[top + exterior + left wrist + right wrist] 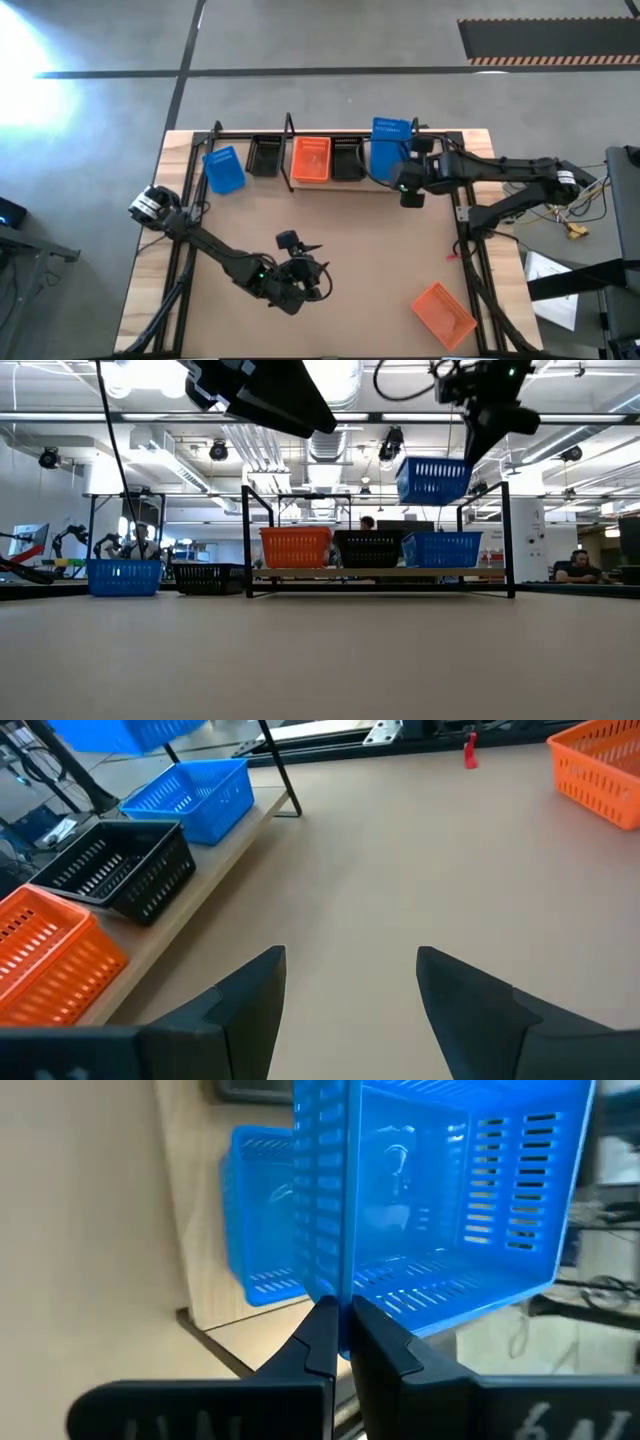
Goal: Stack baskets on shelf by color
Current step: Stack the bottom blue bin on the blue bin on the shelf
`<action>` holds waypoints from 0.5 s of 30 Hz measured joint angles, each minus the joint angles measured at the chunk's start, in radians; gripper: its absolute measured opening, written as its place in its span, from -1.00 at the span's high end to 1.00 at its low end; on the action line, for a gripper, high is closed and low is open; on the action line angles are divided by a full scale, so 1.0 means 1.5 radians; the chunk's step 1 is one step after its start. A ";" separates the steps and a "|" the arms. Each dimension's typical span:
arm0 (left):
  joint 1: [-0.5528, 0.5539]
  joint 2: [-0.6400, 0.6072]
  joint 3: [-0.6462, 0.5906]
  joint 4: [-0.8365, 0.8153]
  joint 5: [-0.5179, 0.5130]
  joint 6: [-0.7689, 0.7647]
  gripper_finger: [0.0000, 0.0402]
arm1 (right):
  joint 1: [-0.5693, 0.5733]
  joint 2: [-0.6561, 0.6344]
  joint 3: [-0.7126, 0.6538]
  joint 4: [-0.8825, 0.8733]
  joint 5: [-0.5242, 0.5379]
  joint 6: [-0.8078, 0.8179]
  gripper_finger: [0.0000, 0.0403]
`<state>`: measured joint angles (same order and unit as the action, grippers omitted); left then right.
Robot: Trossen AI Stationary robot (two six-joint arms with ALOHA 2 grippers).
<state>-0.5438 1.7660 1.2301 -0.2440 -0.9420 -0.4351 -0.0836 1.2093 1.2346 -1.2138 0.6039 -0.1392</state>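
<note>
My right gripper (403,172) is shut on a blue basket (433,480) and carries it in the air over the shelf's right end. Right below it, a second blue basket (441,548) stands on the shelf plank (480,572). To its left on the plank stand a black basket (370,548) and an orange basket (296,547). Beyond the wire post, farther left, sit another black basket (265,155) and a blue basket (222,170). One orange basket (443,312) lies on the table near its right front corner. My left gripper (305,268) hovers open over the table's middle. My right gripper (342,1305) pinches the blue basket's perforated side wall at its rim (335,1275), one finger inside the basket and one outside. The fingers come from above, slanting in from the table's right. The basket is lifted clear and hangs about level over the blue basket (265,1210) on the shelf.
Upright black wire posts (290,125) and a top bar frame the shelf along the table's far edge. A small red object (470,750) lies on the table near the right side. Bare tabletop stretches between the shelf and my left gripper (350,955).
</note>
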 joint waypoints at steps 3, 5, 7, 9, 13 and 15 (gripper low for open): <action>0.000 0.000 0.000 0.000 0.000 0.000 -0.05 | -0.042 0.010 -0.017 0.013 -0.030 -0.041 0.96; 0.000 0.000 0.000 0.000 0.000 0.000 -0.05 | -0.065 0.011 -0.024 0.015 -0.055 -0.060 0.96; 0.000 0.000 0.000 0.000 0.000 0.000 -0.05 | -0.078 0.013 -0.033 0.021 -0.068 -0.071 0.96; 0.000 0.000 0.000 0.000 0.000 0.001 -0.05 | -0.085 0.016 -0.045 0.034 -0.073 -0.074 0.96; 0.000 0.000 0.000 0.001 0.000 0.001 -0.05 | -0.094 0.016 -0.071 0.061 -0.077 -0.082 0.96; 0.000 0.000 0.000 0.000 0.001 0.001 -0.05 | -0.094 0.016 -0.086 0.071 -0.076 -0.088 0.96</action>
<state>-0.5438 1.7660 1.2301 -0.2436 -0.9409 -0.4343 -0.2249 1.2327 1.1063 -1.1077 0.4893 -0.2709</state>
